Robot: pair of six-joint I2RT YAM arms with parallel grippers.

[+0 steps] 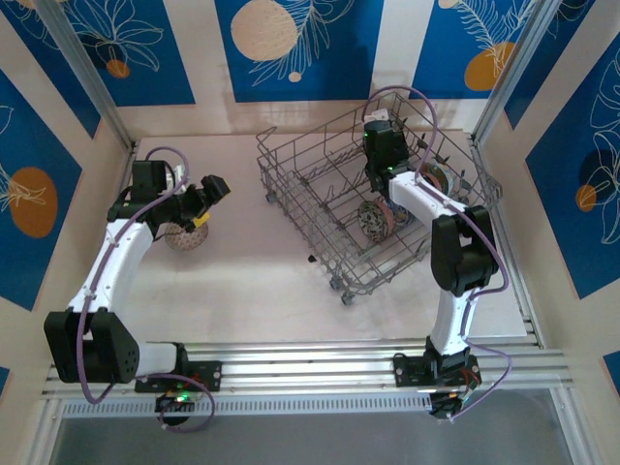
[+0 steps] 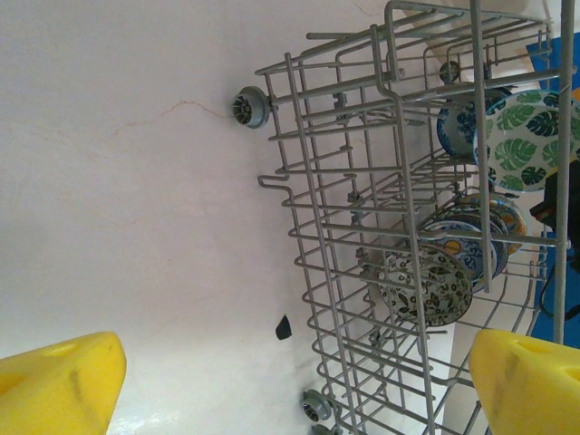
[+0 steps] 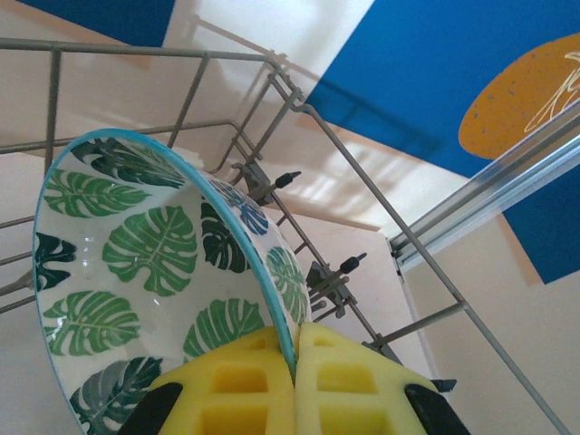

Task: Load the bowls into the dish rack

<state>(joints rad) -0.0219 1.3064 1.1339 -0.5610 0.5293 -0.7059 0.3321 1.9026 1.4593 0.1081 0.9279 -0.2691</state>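
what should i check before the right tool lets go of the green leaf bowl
1. Right tool shut on the green-leaf bowl at its rim: ok.
2. That bowl inside the dish rack walls: ok.
3. That bowl seated between tines: cannot tell.
4. Left tool open and away from the rack: ok.
5. Dark floral bowl standing in the rack: ok.
6. Bowl on the table loaded: not ok.
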